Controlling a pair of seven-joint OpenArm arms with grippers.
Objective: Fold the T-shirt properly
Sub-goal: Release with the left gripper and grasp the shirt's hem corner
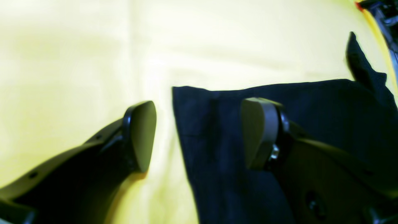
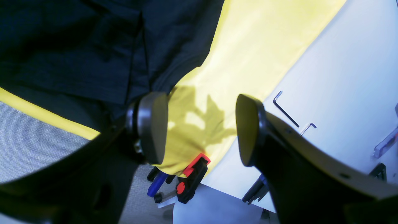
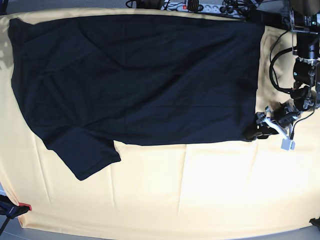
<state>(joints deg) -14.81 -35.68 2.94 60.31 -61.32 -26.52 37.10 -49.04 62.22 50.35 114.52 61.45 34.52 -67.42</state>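
Note:
The black T-shirt [image 3: 140, 75] lies spread flat on the pale yellow cloth [image 3: 200, 190], one sleeve [image 3: 82, 152] pointing to the lower left. My left gripper [image 3: 254, 132] is at the shirt's lower right corner. In the left wrist view the left gripper [image 1: 199, 133] is open and straddles the shirt's edge [image 1: 217, 140]: one finger [image 1: 141, 135] over yellow cloth, the other [image 1: 258, 133] over black fabric. My right gripper [image 2: 200, 129] is open and empty above yellow cloth, beside a part of the shirt [image 2: 93, 46]. The right gripper does not show in the base view.
A red and black clamp [image 2: 192, 174] holds the yellow cloth at the table edge; it also shows in the base view [image 3: 22, 206]. Two hex keys [image 2: 284, 109] lie on the white surface [image 2: 342, 77] beside the cloth. Cables and a power strip [image 3: 200, 6] run along the far edge.

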